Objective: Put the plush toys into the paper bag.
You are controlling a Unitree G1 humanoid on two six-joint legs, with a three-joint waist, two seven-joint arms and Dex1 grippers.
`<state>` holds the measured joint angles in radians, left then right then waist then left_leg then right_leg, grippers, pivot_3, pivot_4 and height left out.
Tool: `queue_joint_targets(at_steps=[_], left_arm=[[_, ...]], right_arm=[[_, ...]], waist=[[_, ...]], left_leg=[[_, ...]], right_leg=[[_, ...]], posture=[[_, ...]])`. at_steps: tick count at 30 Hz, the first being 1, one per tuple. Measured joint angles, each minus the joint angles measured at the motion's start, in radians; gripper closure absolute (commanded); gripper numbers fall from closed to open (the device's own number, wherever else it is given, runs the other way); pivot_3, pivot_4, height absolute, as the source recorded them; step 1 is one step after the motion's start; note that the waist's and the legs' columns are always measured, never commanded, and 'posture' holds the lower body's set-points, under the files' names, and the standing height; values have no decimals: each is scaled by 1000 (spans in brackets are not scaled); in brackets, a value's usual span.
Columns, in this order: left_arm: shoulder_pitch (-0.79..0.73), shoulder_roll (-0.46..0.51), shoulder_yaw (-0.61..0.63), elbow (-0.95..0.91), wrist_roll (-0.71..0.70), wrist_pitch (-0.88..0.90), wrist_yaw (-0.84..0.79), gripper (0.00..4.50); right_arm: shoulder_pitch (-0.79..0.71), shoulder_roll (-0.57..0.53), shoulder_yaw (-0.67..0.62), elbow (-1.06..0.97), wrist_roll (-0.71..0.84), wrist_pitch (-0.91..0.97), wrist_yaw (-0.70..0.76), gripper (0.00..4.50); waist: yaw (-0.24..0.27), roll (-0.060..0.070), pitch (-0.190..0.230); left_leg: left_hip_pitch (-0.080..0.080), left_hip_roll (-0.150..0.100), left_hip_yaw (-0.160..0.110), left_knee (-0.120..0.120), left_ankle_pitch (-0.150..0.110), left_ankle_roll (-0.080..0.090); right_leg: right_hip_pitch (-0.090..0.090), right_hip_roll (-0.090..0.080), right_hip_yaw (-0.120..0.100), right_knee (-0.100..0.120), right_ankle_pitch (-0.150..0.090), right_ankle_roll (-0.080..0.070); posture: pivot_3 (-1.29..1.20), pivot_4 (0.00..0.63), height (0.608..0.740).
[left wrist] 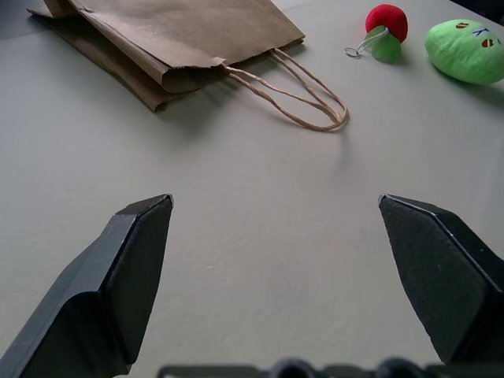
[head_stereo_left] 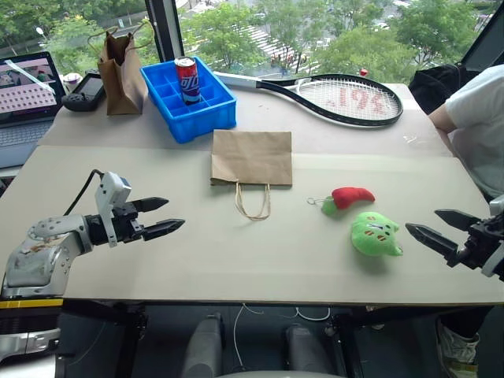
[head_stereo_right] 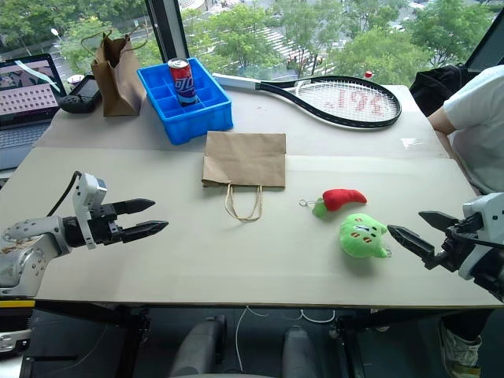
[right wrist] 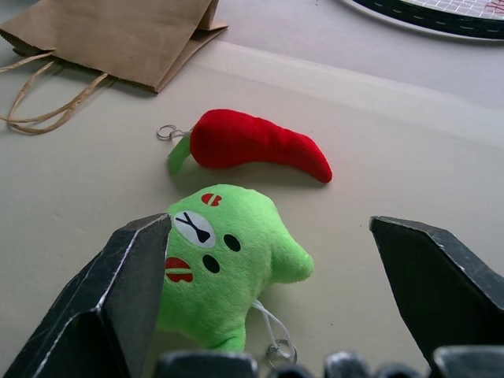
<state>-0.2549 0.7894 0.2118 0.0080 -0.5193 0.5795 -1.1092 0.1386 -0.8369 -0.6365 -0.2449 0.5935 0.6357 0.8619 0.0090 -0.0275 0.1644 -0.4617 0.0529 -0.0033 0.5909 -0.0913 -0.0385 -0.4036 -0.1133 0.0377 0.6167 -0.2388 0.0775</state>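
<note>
Pale worktop point(head_stereo_left: 197, 260) by the window, both toys out of the paper bag point(head_stereo_left: 252, 157).

My right tool point(head_stereo_left: 429, 228) hung spread wide just beside the green toy point(head_stereo_left: 376, 234), with the red chili toy point(head_stereo_left: 346, 198) a little past it; my left tool point(head_stereo_left: 161, 216), spread too, held nothing, well apart from the bag. That bag lay flat and folded shut, handles point(head_stereo_left: 253, 201) toward me, so I judged a toy could be pushed against its closed mouth and slide off unless the left tool opened it first.
</note>
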Motion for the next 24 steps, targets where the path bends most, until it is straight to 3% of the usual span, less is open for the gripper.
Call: queue_joint_targets(at_steps=[4,7,10,17,24], left_arm=[[-41,26,-24,22,0,6,-52,0],[-227,58,-113,87,31,-76,-193,0],[-335,61,-216,162,98,-187,-305,0],[-602,-85,-423,516,302,-500,-448,0],[-757,-270,-552,938,540,-944,-370,0]], right_arm=[[-26,-25,-2,-17,71,69,16,29],[-53,-145,-1,-151,226,229,50,29],[-90,-180,34,-267,347,321,48,29],[-264,-210,200,-448,548,424,-112,29],[-271,-174,258,-496,606,426,-255,29]], waist=[[0,1,0],[6,1,1],[3,1,0],[3,0,1],[12,-1,2]], left_leg=[[0,0,0,0,0,0],[1,0,0,0,0,0],[2,0,1,0,0,0],[-12,0,1,3,5,10],[-16,-1,0,6,5,15]], right_leg=[[0,0,0,1,0,0],[-1,0,0,2,0,-1],[1,0,0,-3,0,-1],[-3,1,0,-3,3,-2],[-3,1,0,-2,4,-2]], posture=[[0,150,740],[0,150,740],[0,150,740],[0,150,740],[0,150,740]])
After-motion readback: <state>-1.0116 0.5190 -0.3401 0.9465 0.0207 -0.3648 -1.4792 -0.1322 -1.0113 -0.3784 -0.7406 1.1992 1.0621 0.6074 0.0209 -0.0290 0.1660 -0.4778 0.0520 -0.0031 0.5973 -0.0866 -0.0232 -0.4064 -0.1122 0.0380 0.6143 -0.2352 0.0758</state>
